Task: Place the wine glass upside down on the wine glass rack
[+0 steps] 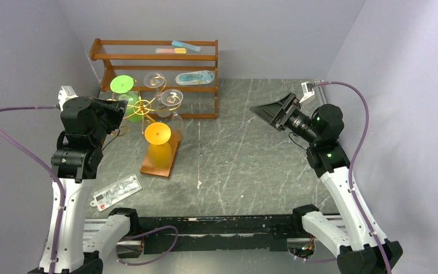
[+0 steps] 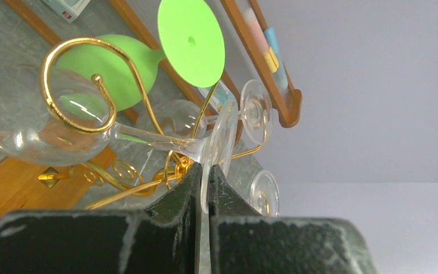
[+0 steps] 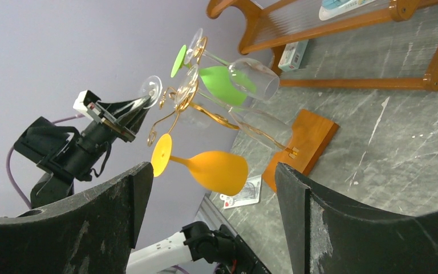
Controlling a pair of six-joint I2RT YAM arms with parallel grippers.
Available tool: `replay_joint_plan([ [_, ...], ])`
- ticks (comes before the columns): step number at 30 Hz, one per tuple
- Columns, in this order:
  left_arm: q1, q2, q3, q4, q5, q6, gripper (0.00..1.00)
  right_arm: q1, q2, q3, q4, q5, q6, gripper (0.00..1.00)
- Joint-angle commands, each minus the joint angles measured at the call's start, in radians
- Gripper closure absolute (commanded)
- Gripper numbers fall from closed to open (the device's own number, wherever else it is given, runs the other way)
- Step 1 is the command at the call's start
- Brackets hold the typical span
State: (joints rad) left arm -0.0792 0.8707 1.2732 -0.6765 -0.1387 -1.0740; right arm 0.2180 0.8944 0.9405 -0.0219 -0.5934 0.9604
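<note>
The grey bench (image 1: 251, 148) carries a wooden shelf (image 1: 154, 57) at the back and, in front of it, the rack (image 1: 142, 107). A green glass (image 1: 122, 84), an orange glass (image 1: 158, 134) and clear glasses (image 1: 172, 98) already hang from the rack's arms, foot up.

The right gripper (image 3: 208, 171) is spread wide and holds nothing. It is well apart from the rack, over the right side of the bench.

The left gripper (image 2: 204, 177) is at the rack's left side, nearly closed, its fingers pinching the rim of the wine glass's foot. The wine glass (image 2: 51, 137) is clear. Its bowl points away from the gripper, and its stem runs just beside a gold scroll arm (image 2: 77, 74) whose curl crosses in front of the bowl. I cannot tell whether the stem sits inside the curl or merely passes behind it.

By my reading the job is in its last stretch: the glass is carried to the rack and brought up against an arm, but not yet let go. What seems left is to settle the foot on the wire, open the fingers and back the arm out without knocking the neighbours
</note>
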Motion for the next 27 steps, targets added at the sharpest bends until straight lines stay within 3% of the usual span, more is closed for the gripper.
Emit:
replay_joint_plan([
  [1,0.009,0.001,0.006,0.122,-0.053,0.007,0.95,0.000,-0.015,-0.001,-0.024,0.005,-0.021,0.18],
  [27,0.009,-0.043,-0.061,0.192,-0.316,-0.071,0.95,0.000,-0.007,-0.003,-0.029,0.003,-0.022,0.18],
])
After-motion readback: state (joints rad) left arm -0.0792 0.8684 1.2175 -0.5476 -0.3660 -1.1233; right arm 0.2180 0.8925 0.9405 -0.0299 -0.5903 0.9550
